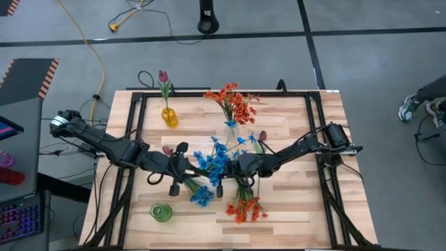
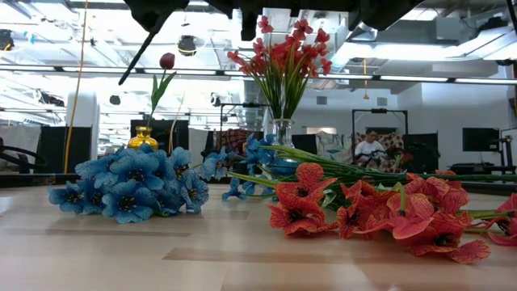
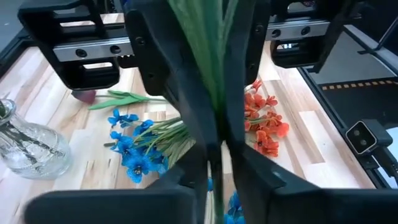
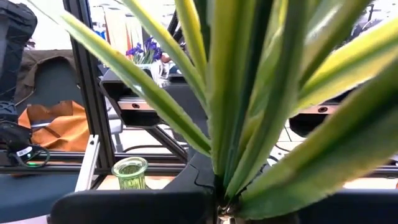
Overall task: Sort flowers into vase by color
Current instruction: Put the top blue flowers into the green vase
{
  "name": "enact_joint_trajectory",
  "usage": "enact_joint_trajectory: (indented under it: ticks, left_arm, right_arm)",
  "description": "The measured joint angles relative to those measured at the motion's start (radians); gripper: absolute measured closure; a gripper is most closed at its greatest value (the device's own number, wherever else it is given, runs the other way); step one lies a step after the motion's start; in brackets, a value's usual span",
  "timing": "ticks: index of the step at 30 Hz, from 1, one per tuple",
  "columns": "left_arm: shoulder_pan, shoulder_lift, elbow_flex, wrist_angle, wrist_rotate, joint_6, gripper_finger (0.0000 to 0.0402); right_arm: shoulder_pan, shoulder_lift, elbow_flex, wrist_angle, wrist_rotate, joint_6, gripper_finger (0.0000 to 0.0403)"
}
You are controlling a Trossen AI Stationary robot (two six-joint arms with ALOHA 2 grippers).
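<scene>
Currently, left to right in the high view: green vase (image 1: 161,212) stands near the table's front-left, empty as far as I can see. Yellow vase (image 1: 169,116) at rear-left holds one maroon tulip (image 1: 163,77).

Left gripper (image 1: 182,169) sits mid-table, just left of centre. Its wrist view shows the fingers (image 3: 180,118) pinched narrow on a bundle of green stems (image 3: 208,56), so it's holding a sprig; which colour I can't tell from that view. Another maroon tulip (image 1: 168,150) lies on the wood right by that arm.

A blue cluster (image 1: 202,196) lies on the table just in front of the left gripper. More blue flowers (image 1: 217,160) are between the two grippers, in the middle.

Clear glass vase (image 1: 231,128) at rear-centre holds the orange-red bunch (image 1: 233,101), upright.

Right gripper (image 1: 240,169) is mid-table, close to the left one, closed tight on green stems and long leaves (image 4: 249,93) that fill its wrist view. Loose orange-red sprigs (image 1: 245,208) lie on the table just in front of it. A third maroon tulip bud (image 1: 263,136) sits just right of the glass vase.

Low view: blue cluster (image 2: 133,186) on the left, orange-red sprigs (image 2: 363,212) on the right, both flat on the wood.
</scene>
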State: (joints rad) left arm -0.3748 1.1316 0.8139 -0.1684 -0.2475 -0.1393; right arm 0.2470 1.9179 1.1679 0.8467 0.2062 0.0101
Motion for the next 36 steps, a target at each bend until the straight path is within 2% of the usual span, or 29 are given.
enact_joint_trajectory:
  ticks: [4, 11, 15, 21, 26, 32, 36]
  left_arm:
    - [0.0, 0.0, 0.0, 0.001, 0.0, 0.0, 0.0395]
    - [0.0, 0.0, 0.0, 0.002, 0.0, 0.0, 0.0399]
    - [0.0, 0.0, 0.0, 0.0, 0.0, 0.0, 0.0399]
    - [-0.004, -0.014, -0.001, -0.023, -0.019, -0.028, 0.0401]
    - [-0.02, -0.088, 0.0, -0.097, -0.075, -0.067, 0.0401]
    - [-0.112, -0.192, 0.0, -0.165, -0.195, -0.101, 0.0401]
    - [-0.228, -0.248, 0.0, -0.221, -0.345, -0.161, 0.0401]
  right_arm:
    - [0.0, 0.0, 0.0, 0.004, 0.0, -0.003, 0.0353]
    - [0.0, 0.0, 0.0, 0.006, 0.0, 0.0, 0.0321]
    - [0.0, 0.0, 0.0, 0.001, 0.0, 0.0, 0.0275]
    - [0.0, -0.004, 0.0, -0.04, 0.0, -0.003, 0.0177]
    - [0.002, -0.041, 0.0, -0.179, 0.001, -0.002, 0.0132]
    - [0.002, -0.094, 0.0, -0.278, 0.002, 0.038, 0.0127]
    - [0.002, -0.103, 0.0, -0.314, 0.002, 0.053, 0.0127]
